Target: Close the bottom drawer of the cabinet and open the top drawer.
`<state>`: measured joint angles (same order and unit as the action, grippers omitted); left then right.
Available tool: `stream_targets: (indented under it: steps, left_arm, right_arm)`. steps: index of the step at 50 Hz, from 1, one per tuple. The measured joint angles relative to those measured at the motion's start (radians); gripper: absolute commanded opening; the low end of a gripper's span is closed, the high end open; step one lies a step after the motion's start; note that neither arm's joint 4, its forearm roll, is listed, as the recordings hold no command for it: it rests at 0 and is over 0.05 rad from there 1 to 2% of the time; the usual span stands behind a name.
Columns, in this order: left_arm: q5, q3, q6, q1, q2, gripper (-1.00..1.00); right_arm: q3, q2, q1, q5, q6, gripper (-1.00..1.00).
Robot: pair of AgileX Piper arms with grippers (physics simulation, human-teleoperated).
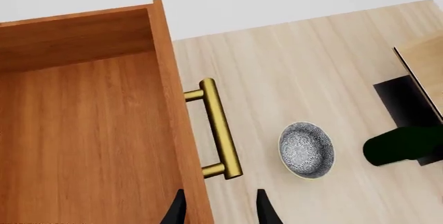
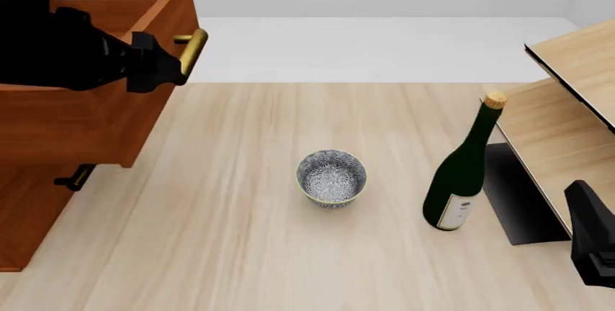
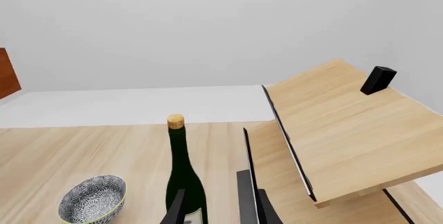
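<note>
Nearest the camera, the right gripper (image 3: 220, 208) sat low at the table's right edge with its jaws apart, not gripping anything, pointed at the green wine bottle (image 2: 463, 169). Mid-table was the patterned bowl (image 2: 332, 177), just left of the bottle, with the pale shelf unit (image 2: 567, 109) off to the right. Farther back on the left, the cabinet (image 2: 24, 210) had its top drawer (image 2: 91, 120) pulled way out, and the left gripper (image 1: 220, 211) hovered released by the drawer's brass handle (image 1: 220, 128). The bottom drawer looked closed.
</note>
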<state>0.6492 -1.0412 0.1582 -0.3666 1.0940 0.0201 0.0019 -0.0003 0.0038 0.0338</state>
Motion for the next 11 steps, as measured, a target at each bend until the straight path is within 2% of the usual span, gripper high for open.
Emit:
stream_targets:
  steps: [11]
  left_arm:
    - [0.002,-0.004,0.048,-0.013,0.003,1.00]
  right_arm:
    - [0.000,-0.001,0.002,0.000,-0.003,1.00]
